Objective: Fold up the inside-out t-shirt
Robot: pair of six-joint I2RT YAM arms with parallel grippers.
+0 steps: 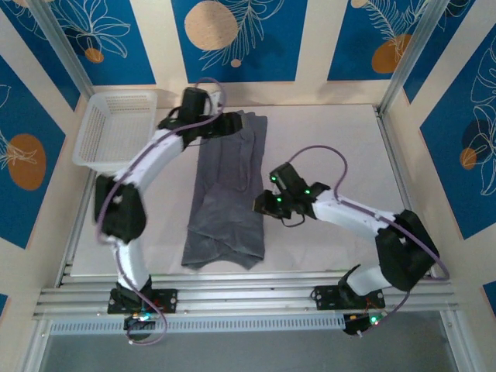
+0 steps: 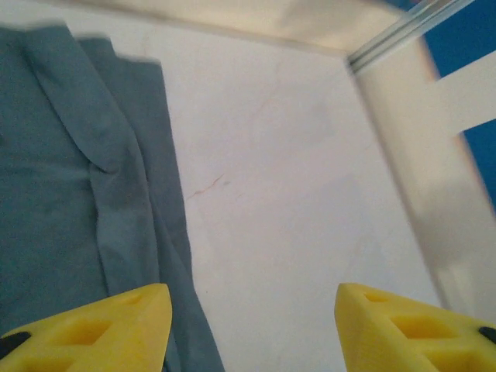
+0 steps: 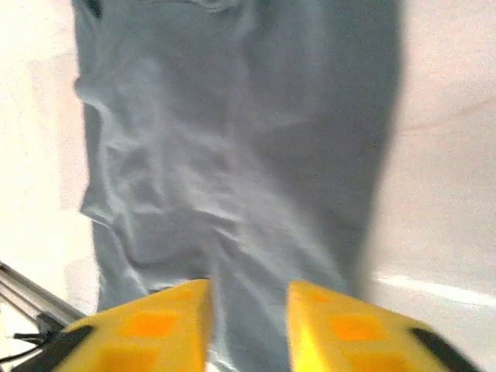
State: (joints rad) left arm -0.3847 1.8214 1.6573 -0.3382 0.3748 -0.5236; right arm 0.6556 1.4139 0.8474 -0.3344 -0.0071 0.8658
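The inside-out t-shirt is slate-grey and lies as a long narrow strip running from the far middle of the table toward the near edge. My left gripper is at the shirt's far end. In the left wrist view this gripper is open with bare table between its yellow fingers, and the shirt lies just to the left. My right gripper hovers at the shirt's right edge, about halfway along. In the right wrist view it is open by a narrow gap over wrinkled cloth.
A white mesh basket stands at the far left, beside the left arm. Bare white table stretches right of the shirt. Metal rails run along the near edge, and a frame post rises at the far right corner.
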